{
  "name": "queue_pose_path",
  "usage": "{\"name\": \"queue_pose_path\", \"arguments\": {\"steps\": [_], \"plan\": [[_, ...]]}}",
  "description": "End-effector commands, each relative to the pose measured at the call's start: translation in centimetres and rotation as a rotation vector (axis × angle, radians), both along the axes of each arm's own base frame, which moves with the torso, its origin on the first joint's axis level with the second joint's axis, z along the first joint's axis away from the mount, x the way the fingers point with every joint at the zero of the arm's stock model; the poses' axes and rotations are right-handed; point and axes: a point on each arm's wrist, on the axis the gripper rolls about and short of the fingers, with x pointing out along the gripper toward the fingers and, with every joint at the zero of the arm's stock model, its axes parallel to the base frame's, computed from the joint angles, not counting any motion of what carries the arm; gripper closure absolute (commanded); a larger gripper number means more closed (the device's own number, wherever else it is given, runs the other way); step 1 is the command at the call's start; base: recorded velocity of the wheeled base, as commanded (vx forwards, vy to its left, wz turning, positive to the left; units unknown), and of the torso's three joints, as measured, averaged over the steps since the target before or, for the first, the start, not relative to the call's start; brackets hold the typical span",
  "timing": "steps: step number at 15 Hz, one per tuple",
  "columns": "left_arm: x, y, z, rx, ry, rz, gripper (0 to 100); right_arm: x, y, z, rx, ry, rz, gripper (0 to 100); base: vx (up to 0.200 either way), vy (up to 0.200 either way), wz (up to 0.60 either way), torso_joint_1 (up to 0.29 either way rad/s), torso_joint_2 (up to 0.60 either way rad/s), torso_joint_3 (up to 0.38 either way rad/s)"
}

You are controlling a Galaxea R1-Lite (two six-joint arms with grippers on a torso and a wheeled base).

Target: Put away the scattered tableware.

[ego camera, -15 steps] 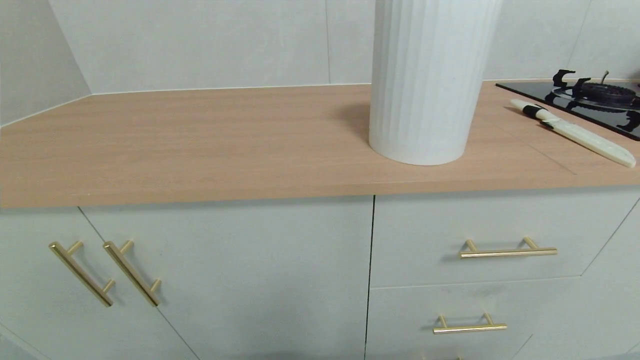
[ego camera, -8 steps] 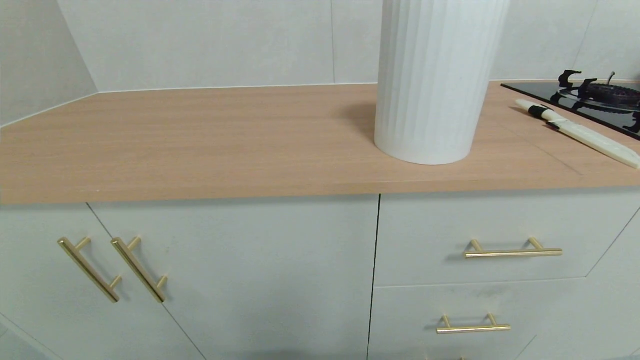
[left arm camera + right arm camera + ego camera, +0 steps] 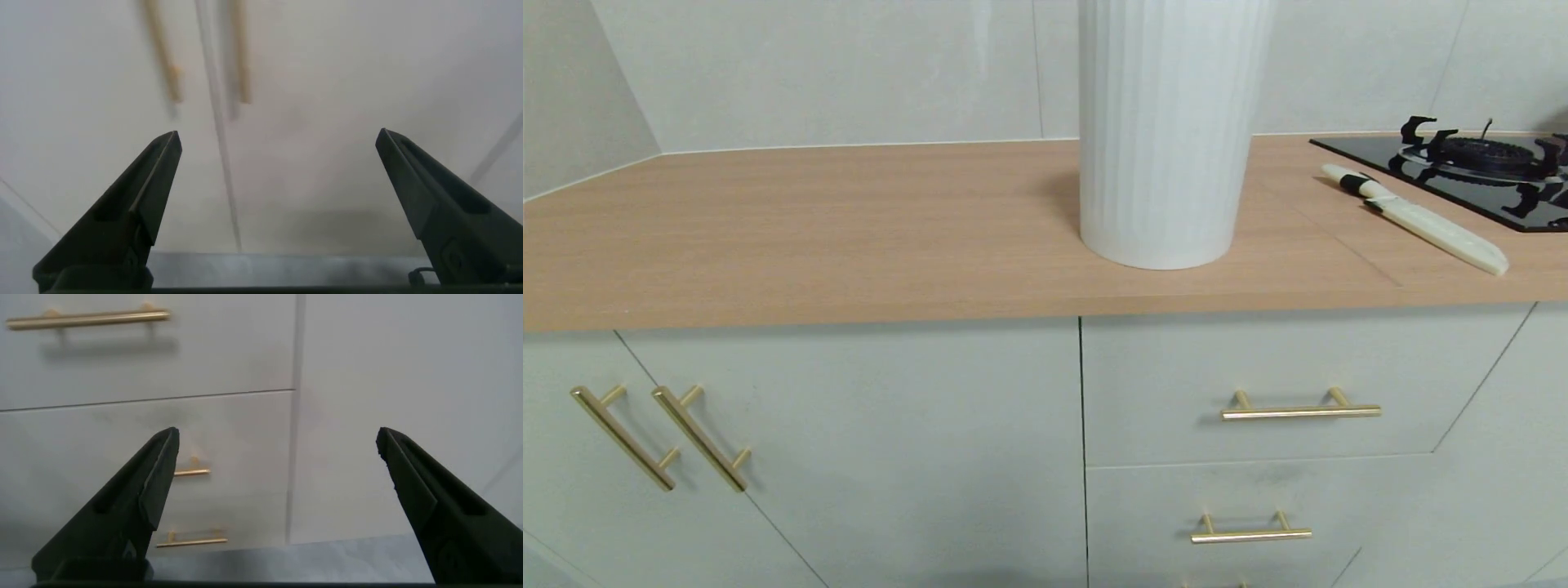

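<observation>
Left gripper (image 3: 278, 135) (splayed) before cabinet doors (image 3: 327, 106)

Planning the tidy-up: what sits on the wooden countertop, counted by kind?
White ribbed container: 1
Knife: 1
Gas hob: 1
Total: 3

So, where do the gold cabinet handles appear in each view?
Head view: door handles lower left, drawer handles lower right.
Left wrist view: door handles, blurred, beyond the open left gripper.
Right wrist view: drawer handles beyond the open right gripper.
Shared landmark: the grey cabinet front.
</observation>
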Motion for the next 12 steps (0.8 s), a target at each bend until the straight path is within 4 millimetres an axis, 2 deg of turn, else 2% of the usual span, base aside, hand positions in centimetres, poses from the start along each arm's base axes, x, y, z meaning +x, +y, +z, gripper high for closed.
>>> {"name": "queue_pose_path", "arguments": {"steps": [1, 3, 12], "plan": [[0.01, 0.0, -0.01, 0.0, 0.0, 0.001, 0, 0.01, 0.0, 0.0, 0.0, 0.001, 0.0, 0, 0.0, -0.2, 0.0, -0.017, 0.0, 0.007], [0.01, 0.0, -0.01, -0.002, 0.0, 0.001, 0, 0.01, 0.0, 0.0, 0.0, 0.001, -0.001, 0, 0.0, -0.2, 0.0, 0.007, 0.0, -0.002], [0.01, 0.0, -0.01, -0.003, 0.0, 0.001, 0, 0.01, 0.0, 0.0, 0.0, 0.001, 0.0, 0, 0.0, 0.0, 0.0, 0.0, 0.0, 0.0]]}}
